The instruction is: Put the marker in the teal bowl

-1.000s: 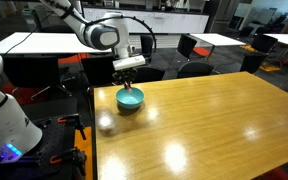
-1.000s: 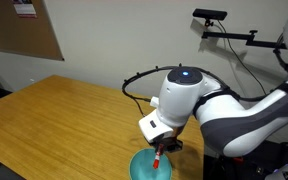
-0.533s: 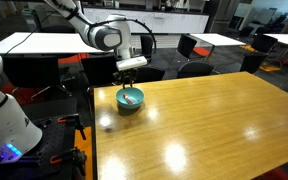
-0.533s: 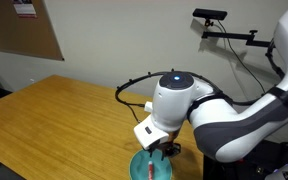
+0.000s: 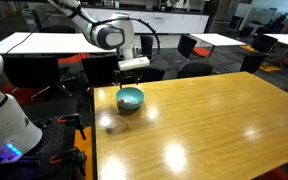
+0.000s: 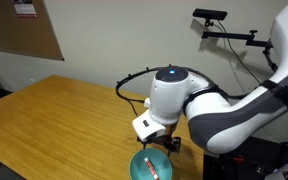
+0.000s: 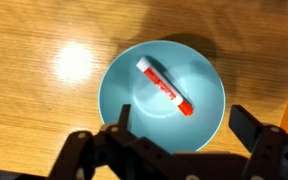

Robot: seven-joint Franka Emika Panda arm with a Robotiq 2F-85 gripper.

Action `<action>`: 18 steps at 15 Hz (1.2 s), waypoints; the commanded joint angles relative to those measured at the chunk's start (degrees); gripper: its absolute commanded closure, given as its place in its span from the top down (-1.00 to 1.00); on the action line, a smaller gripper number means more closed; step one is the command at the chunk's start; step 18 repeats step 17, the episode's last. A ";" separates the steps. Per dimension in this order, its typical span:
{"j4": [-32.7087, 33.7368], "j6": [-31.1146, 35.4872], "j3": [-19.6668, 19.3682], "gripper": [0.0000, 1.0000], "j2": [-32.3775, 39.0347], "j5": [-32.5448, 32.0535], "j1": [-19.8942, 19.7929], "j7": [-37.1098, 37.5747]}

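One short red-orange marker with a white end [image 7: 165, 87] lay flat and diagonal inside the one small round teal bowl [image 7: 119, 85], resting on the lighter inner floor with its white end toward the upper left in the wrist view. Nothing else was in the bowl. In an exterior view the marker [image 6: 147, 162] showed as a red streak inside the bowl [image 6: 165, 170]. In an exterior view the bowl [image 5: 129, 106] was small but still showed the marker. One black Robotiq gripper [image 7: 182, 125] hung above the bowl with its two fingers [image 7: 119, 118] spread wide apart, empty and clear of both marker and bowl. Both exterior views showed the gripper [image 5: 132, 67] [image 6: 159, 143] just over the bowl's rim. One white Franka arm [image 5: 109, 36] [image 6: 184, 100] carried it, with a black cable looped around the wrist. The bowl sat near a corner of the one large light wooden table [image 5: 204, 120] [image 6: 54, 120] [image 7: 34, 40], which had glare spots. Behind were white tables [image 5: 29, 42] and black chairs [image 5: 192, 46], count unclear. One cork board [image 6: 19, 40] hung on the wall, and one black camera on a boom [image 6: 209, 15] stood high up.
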 commanded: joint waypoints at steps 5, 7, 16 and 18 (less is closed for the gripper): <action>0.75 -8.46 -4.03 1.00 -3.87 4.48 -3.91 6.39; 0.94 -9.37 -5.11 1.00 -4.35 4.62 -4.82 9.84; 0.61 -7.57 -6.35 1.00 -3.43 5.30 -5.69 10.02; 0.61 -7.57 -6.31 1.00 -3.40 5.30 -5.67 10.02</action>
